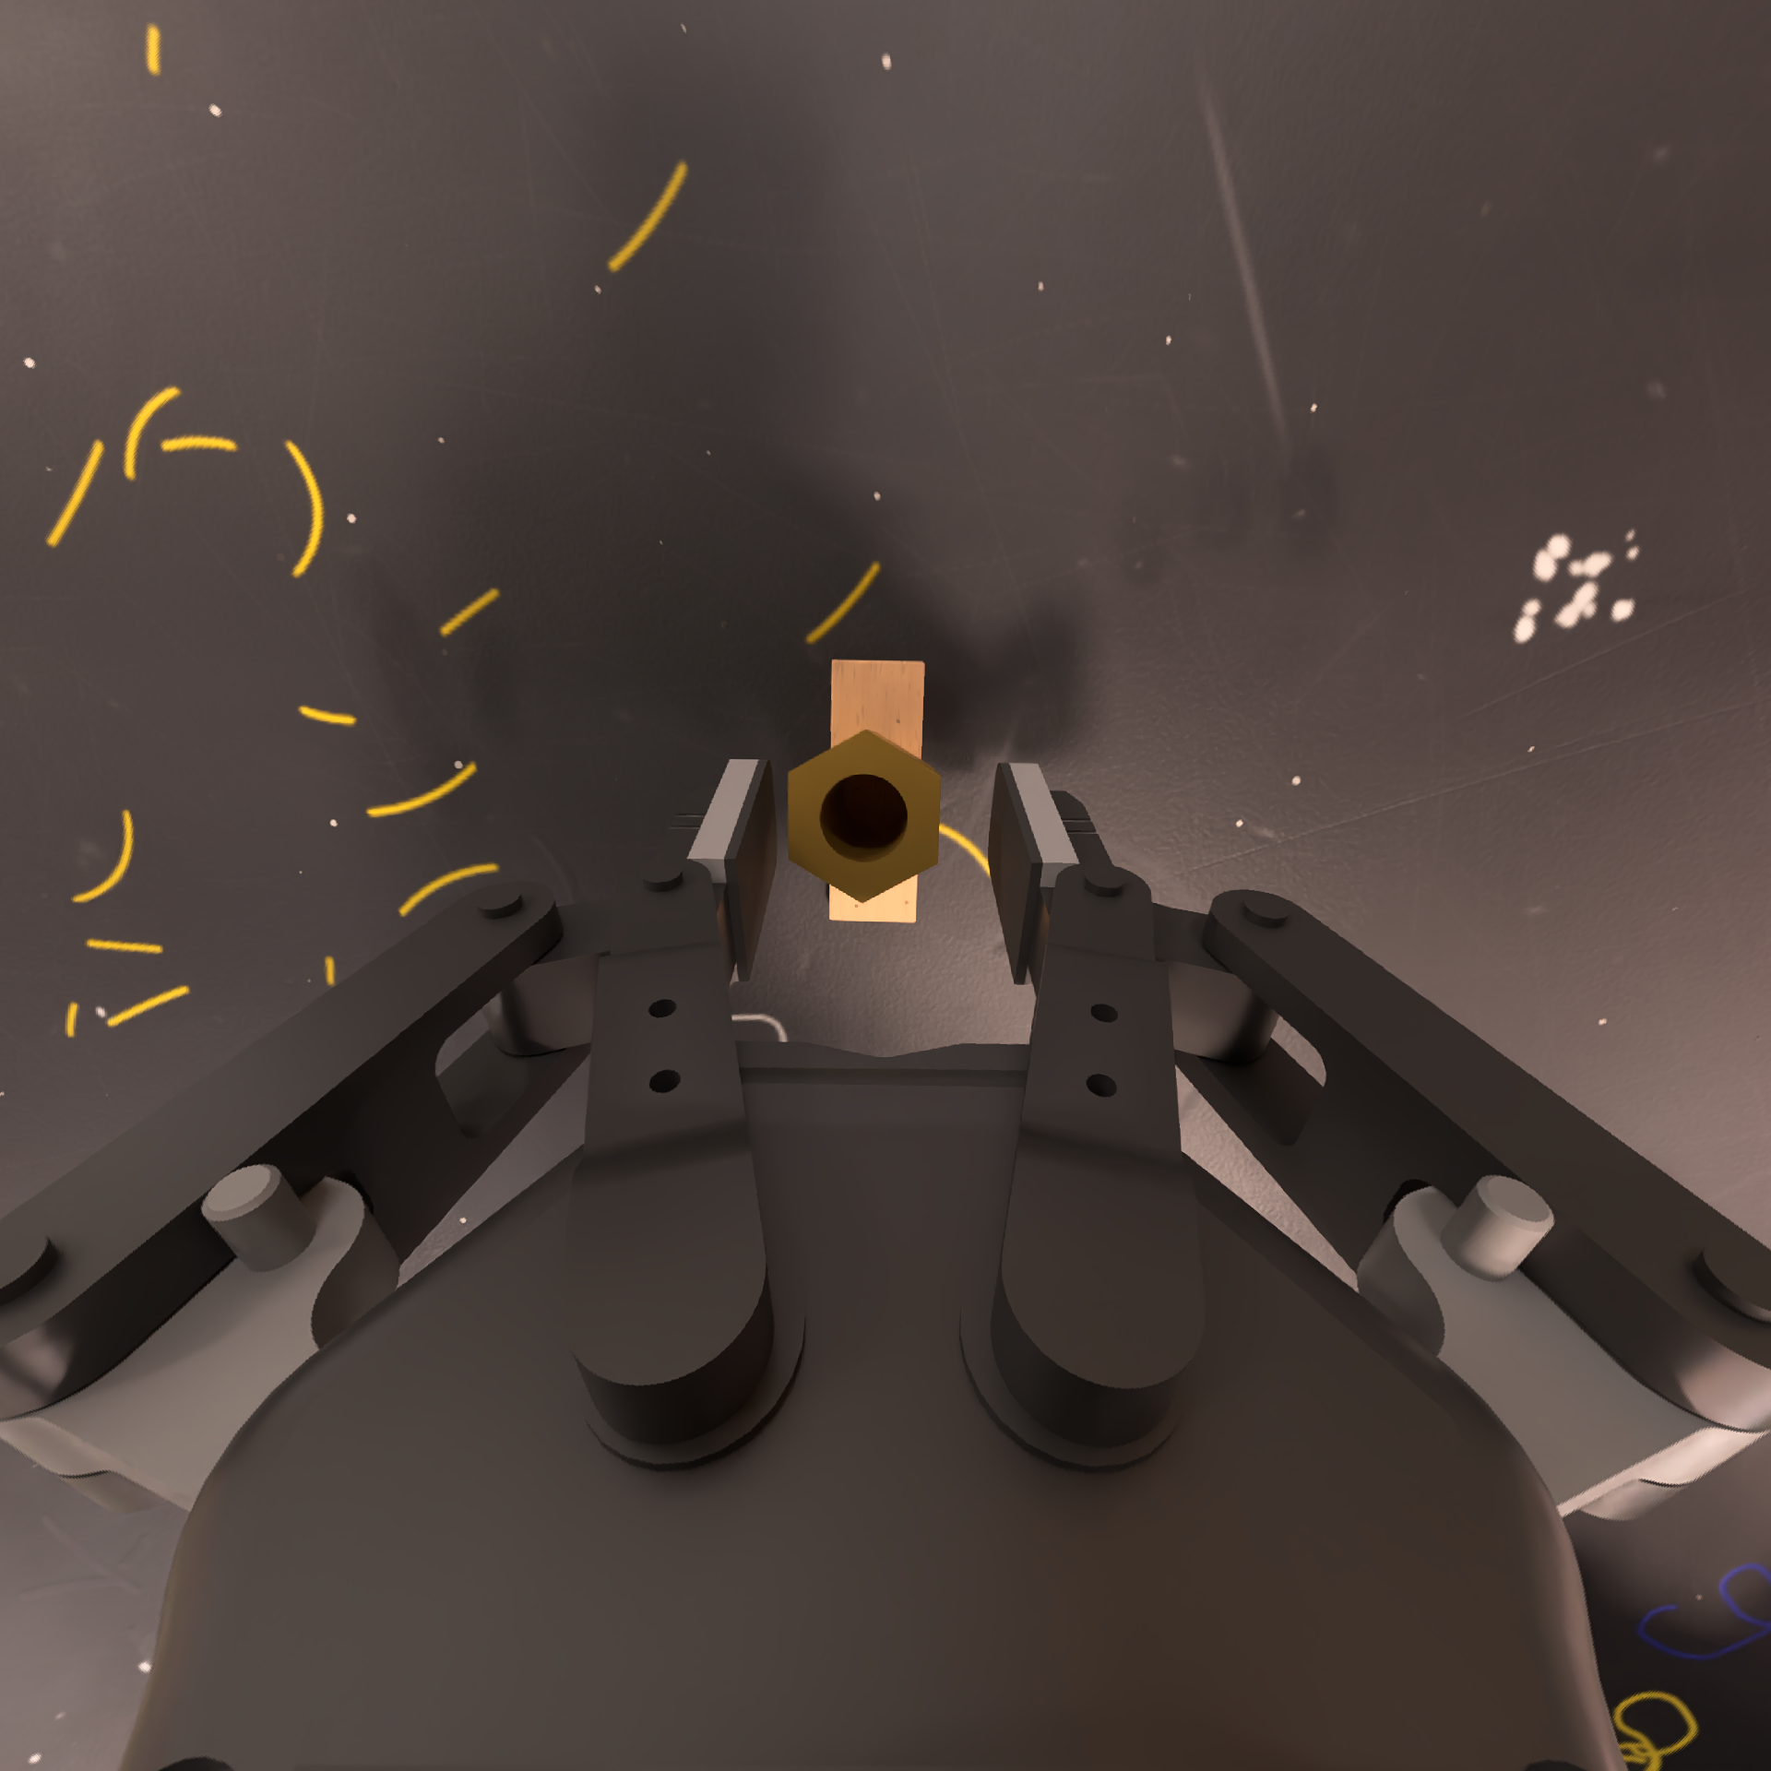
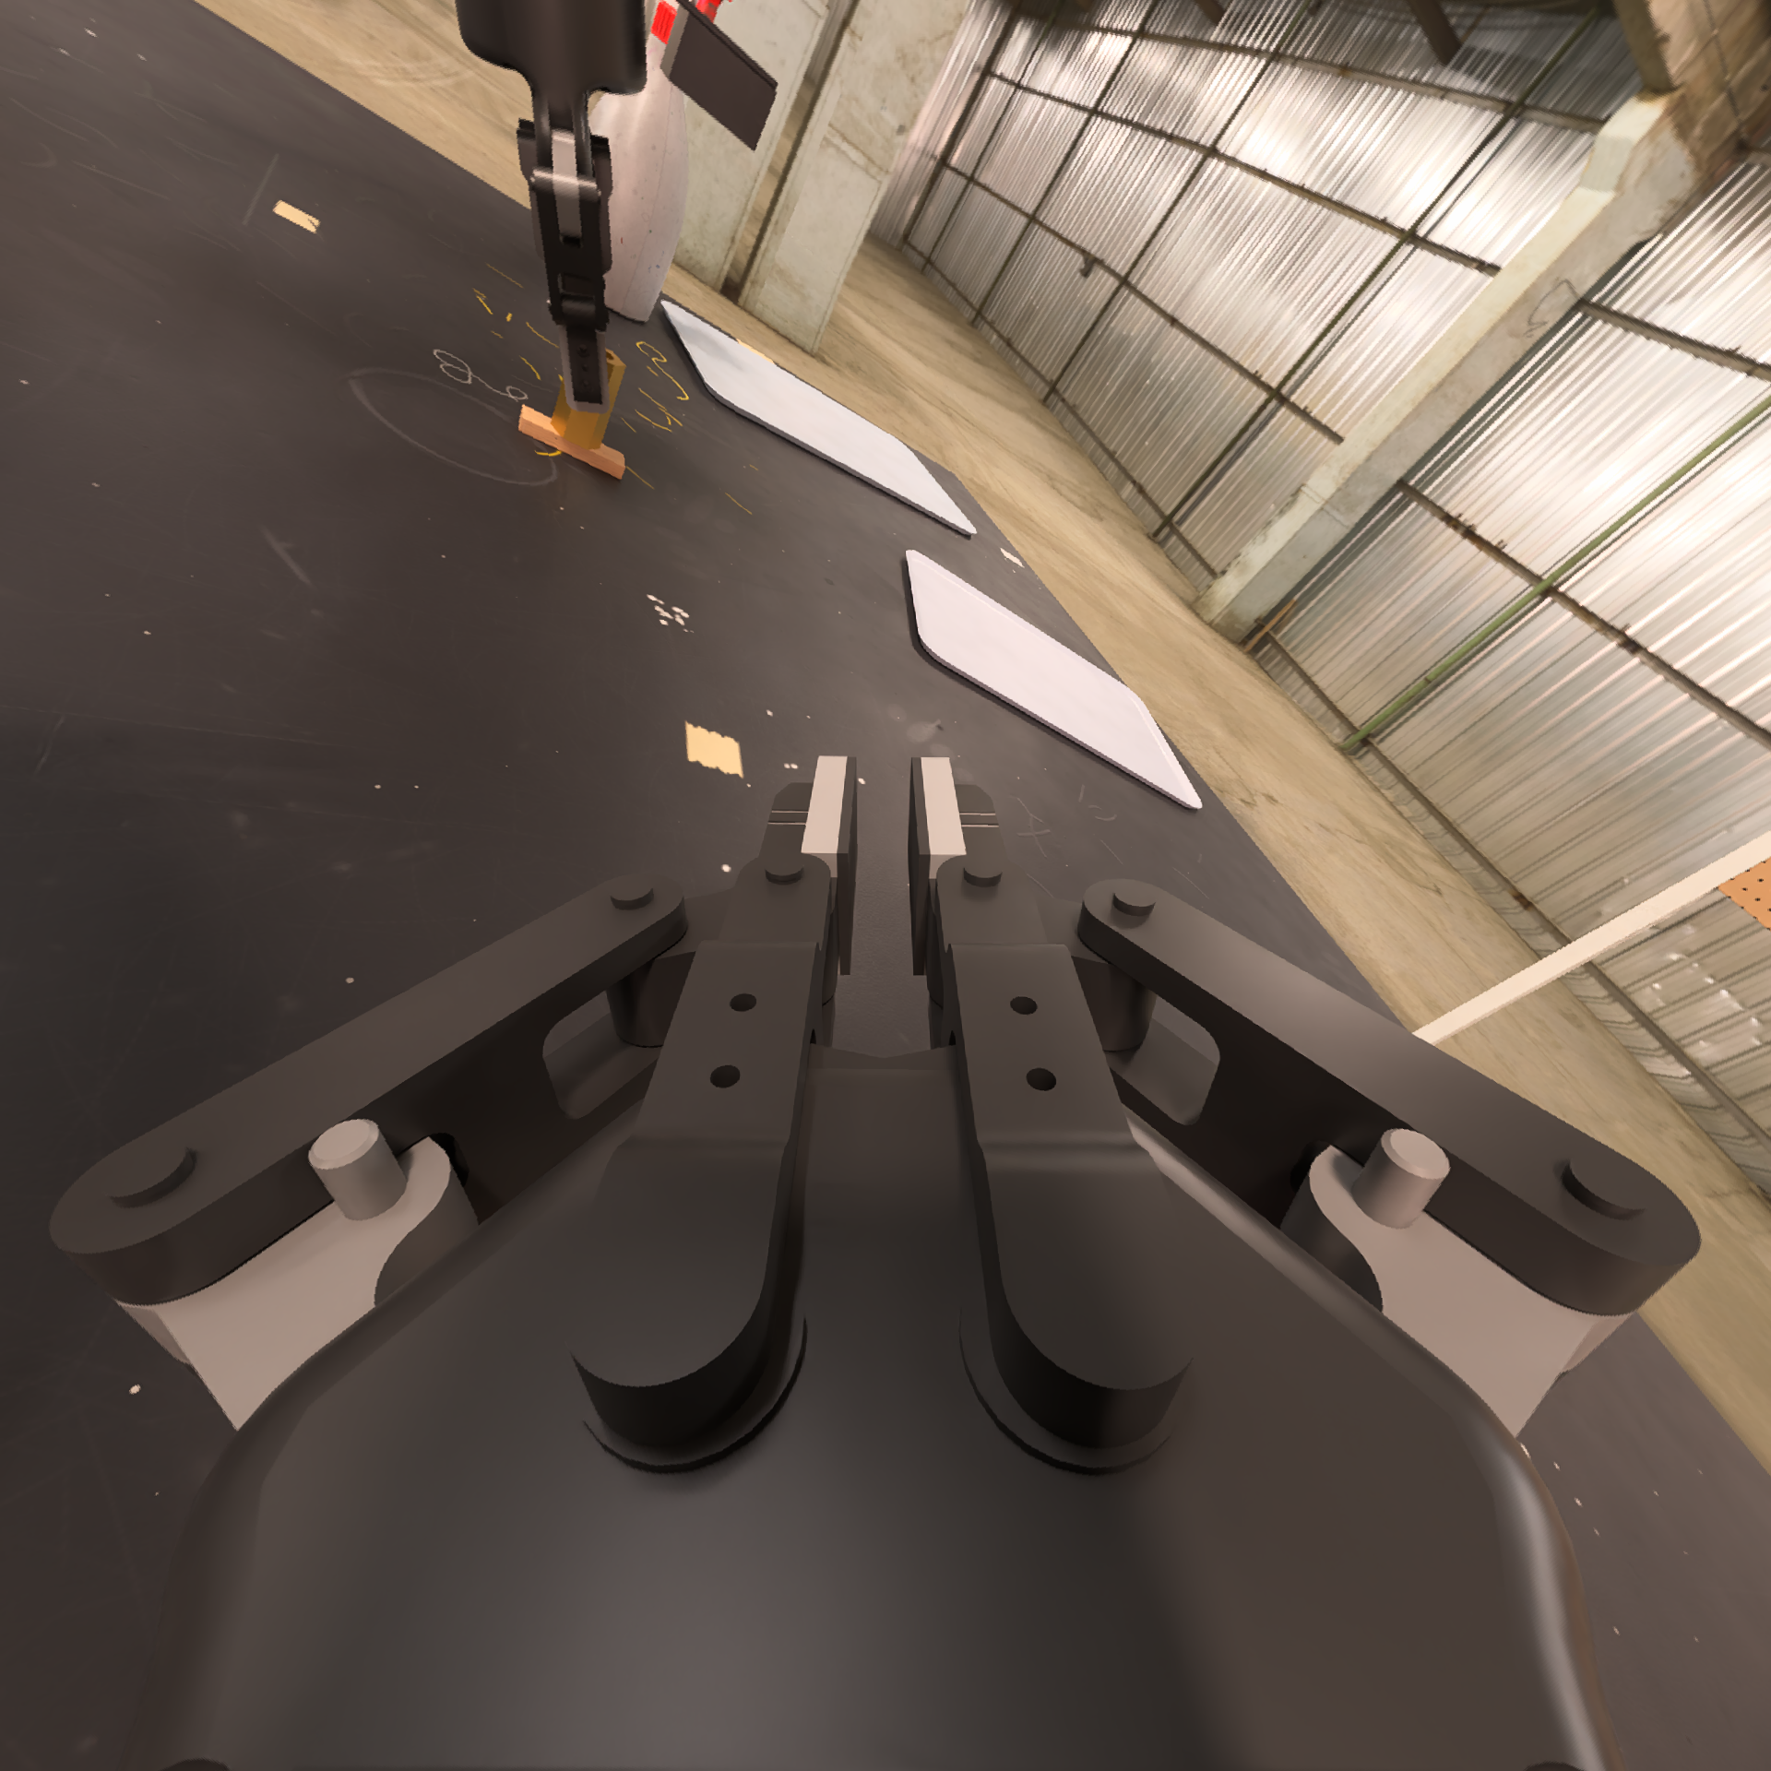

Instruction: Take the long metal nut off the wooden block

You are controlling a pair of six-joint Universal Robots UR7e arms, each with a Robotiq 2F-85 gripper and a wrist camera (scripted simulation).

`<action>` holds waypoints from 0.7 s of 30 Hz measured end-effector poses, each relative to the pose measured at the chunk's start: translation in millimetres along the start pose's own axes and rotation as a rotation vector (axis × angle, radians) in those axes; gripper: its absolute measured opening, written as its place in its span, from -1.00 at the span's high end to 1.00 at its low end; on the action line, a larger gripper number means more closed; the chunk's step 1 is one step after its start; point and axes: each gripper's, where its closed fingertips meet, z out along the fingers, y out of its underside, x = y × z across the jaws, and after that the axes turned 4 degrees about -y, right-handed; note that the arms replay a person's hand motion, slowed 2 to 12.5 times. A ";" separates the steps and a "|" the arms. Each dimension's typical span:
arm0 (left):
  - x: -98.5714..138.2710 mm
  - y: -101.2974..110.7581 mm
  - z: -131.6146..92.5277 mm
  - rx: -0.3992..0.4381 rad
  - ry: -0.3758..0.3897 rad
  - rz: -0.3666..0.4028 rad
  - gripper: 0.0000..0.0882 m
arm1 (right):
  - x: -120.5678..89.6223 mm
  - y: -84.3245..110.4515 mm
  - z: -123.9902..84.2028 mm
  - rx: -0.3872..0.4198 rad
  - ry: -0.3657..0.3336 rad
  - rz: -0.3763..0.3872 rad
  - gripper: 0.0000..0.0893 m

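A long brass-coloured hexagonal nut (image 1: 862,815) stands upright on a small flat wooden block (image 1: 877,695) on the dark table. In the left wrist view I look straight down its bore. My left gripper (image 1: 877,848) is open and straddles the nut, with a small gap between each pad and the nut's sides. In the right wrist view the nut (image 2: 592,407), the block (image 2: 570,443) and the left gripper (image 2: 585,379) show far off, with the fingers down around the nut. My right gripper (image 2: 882,815) hovers over bare table, empty, its pads a narrow gap apart.
Two flat white mats (image 2: 815,422) (image 2: 1045,671) lie along the table's right edge. A white bowling-pin-shaped object (image 2: 642,192) stands behind the left arm. Tan patches (image 2: 714,749) and yellow scribbles (image 1: 307,508) mark the table top. Beyond the edge are floor and metal walls.
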 end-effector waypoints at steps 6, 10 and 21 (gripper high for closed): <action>-2.4 -6.3 -2.0 0.016 -0.026 0.024 0.44 | 0.3 0.2 -1.7 -0.002 0.004 -0.002 0.78; -5.3 -15.0 -10.9 0.058 -0.044 0.015 0.45 | 1.1 0.4 -3.0 -0.004 0.009 -0.005 0.78; 15.2 -56.0 -65.0 0.256 -0.069 0.066 0.45 | 2.0 2.0 -5.3 -0.012 0.019 -0.004 0.78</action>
